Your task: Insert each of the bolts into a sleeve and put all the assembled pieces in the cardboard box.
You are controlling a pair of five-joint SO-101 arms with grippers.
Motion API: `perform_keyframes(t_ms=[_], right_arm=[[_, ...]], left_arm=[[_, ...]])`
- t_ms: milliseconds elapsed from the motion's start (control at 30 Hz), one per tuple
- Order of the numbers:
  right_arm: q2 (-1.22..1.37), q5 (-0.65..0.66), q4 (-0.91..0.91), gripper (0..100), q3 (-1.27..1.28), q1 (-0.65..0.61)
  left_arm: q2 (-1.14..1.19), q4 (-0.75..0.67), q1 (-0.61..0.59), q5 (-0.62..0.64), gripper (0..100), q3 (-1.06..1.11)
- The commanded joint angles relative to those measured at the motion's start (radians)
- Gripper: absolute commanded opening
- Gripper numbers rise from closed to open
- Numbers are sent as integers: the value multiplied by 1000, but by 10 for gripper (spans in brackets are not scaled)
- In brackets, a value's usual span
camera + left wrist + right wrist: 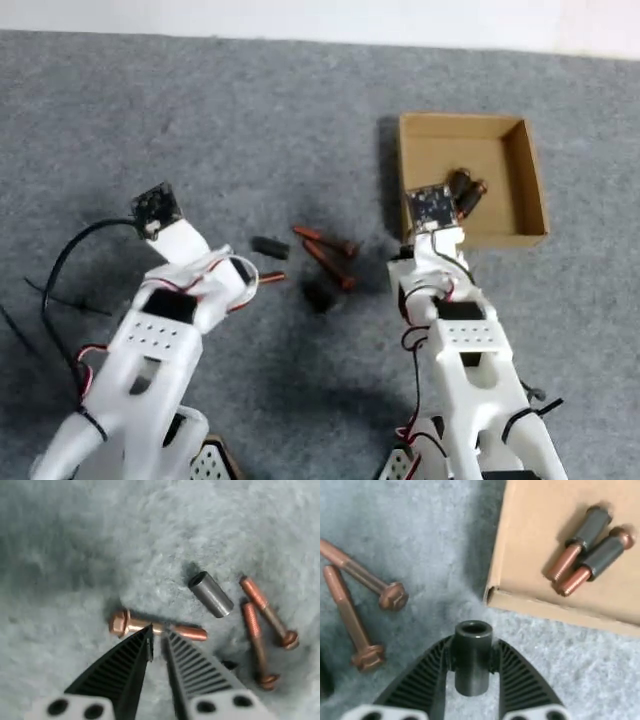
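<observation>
- R gripper (472, 652): just outside the cardboard box (545, 607), at its near-L corner. Fingers clamped on a dark sleeve (471, 672), held upright w/ open end up.
- L gripper (159, 637): well L of the box, nearer the arms than the box's near wall. Fingers almost together, only a slim gap, nothing gripped. Tips sit over the shaft of 1 copper bolt (132, 623) lying flat on the grey mat (200, 120); can't tell if they touch it.
- 2nd sleeve (320, 293): on the mat btw L gripper and box.
- 3rd sleeve (210, 594): lying flat, L of the box, about level w/ its near wall.
- 2 more bolts (357, 575) (347, 612): side by side just L of the box, heads at the ends nearer the box.
- 2 assembled pieces (582, 540) (597, 562): on the box floor, side by side, each a bolt through a sleeve.
</observation>
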Motion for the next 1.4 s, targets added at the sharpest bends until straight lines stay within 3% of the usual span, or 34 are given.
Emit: perform_keyframes(t_ms=[0,133,400,1067,1367], right_arm=[[-25,12,-35,4,-8,12],[-25,12,-35,4,-8,12],[-25,12,-35,4,-8,12],[-25,12,-38,4,-8,13],[-25,12,-38,4,-8,13]], left_arm=[[50,-11,28,152,191,-68],[124,-25,42,158,302,-76],[321,-23,36,160,240,-159],[628,-20,-28,161,238,-328],[766,163,-31,163,238,-487]])
